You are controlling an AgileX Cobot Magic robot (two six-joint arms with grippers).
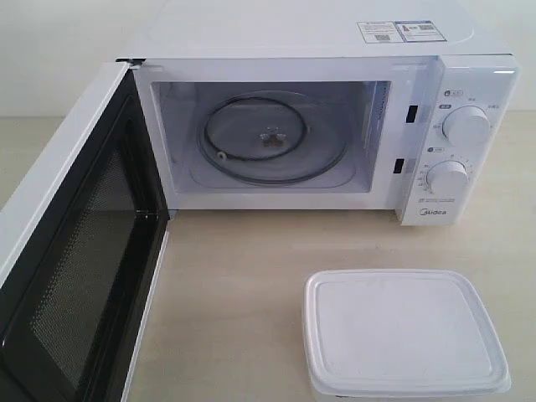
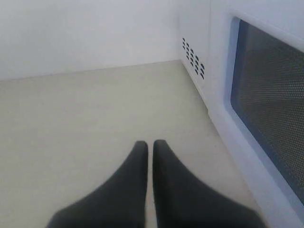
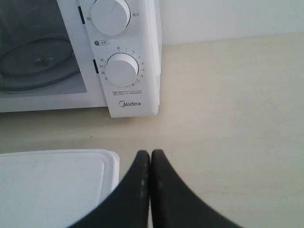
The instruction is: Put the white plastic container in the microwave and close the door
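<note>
Looking at the exterior view, you find the white plastic container standing on the tabletop, lid on, at 5 o'clock from the cavity of the microwave. The door stands wide open toward 8 o'clock. Your left jaws and right jaws are both clenched on nothing. The container's corner lies near the right jaws.
</note>
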